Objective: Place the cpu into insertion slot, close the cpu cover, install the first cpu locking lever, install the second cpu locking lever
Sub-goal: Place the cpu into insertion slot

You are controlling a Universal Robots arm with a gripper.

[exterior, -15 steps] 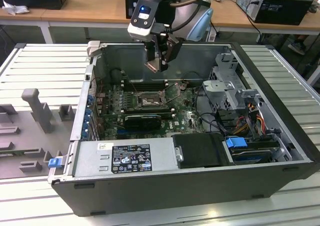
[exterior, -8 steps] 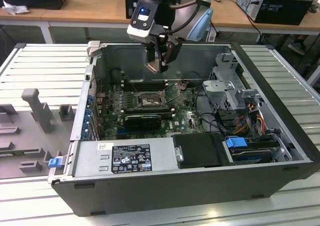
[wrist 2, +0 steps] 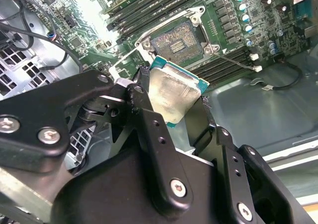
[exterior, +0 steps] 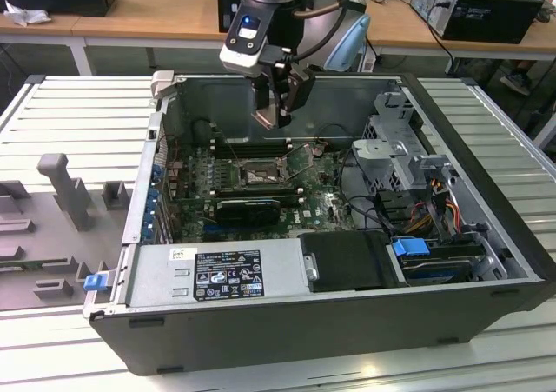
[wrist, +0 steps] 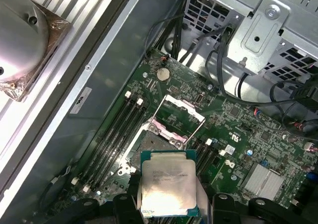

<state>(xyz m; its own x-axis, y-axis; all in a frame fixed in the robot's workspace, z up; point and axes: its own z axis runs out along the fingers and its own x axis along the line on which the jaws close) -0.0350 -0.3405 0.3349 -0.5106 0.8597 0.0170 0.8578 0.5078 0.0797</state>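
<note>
**Desk:** What's in the jaws?

**Me:** One cpu point(wrist 2: 176, 92). My gripper point(wrist 2: 173, 91) has its two fingers point(wrist 2: 149, 122) closed in on opposite edges of it. The jaws stand only as wide as the chip, and its silver top faces both wrist cameras.

**Desk:** Where does it sit?

**Me:** In the air, inside the one open case point(exterior: 347, 322) and above the board point(exterior: 321, 205). In the exterior view I see the gripper point(exterior: 278, 105) hanging over the far part of the board. The one slot point(exterior: 259, 175) lies lower down, apart from the chip. In the second wrist view the slot point(wrist 2: 177, 42) has its contact field uncovered. In the first wrist view the cpu point(wrist: 166, 182) stands in front of the slot point(wrist: 158, 143) and hides its near edge.

**Desk:** What's open down there?

**Me:** One cover point(wrist: 182, 104), swung up off the slot, with the green board showing through its cut-out centre. In the second wrist view I make out one thin lever point(wrist 2: 233, 61) sticking out from the slot's corner. I can't tell whether there's a second.

**Desk:** Anything else you can count?

**Me:** One coin cell point(wrist: 162, 74) on the board beyond the cover. Long black memory slots point(wrist: 112, 134) run along two sides of the slot, but I can't count them with any certainty. The case rests on a slatted table point(exterior: 78, 105). Several grey fixtures point(exterior: 61, 183) stand on it at the exterior view's left, well apart from the gripper.
</note>
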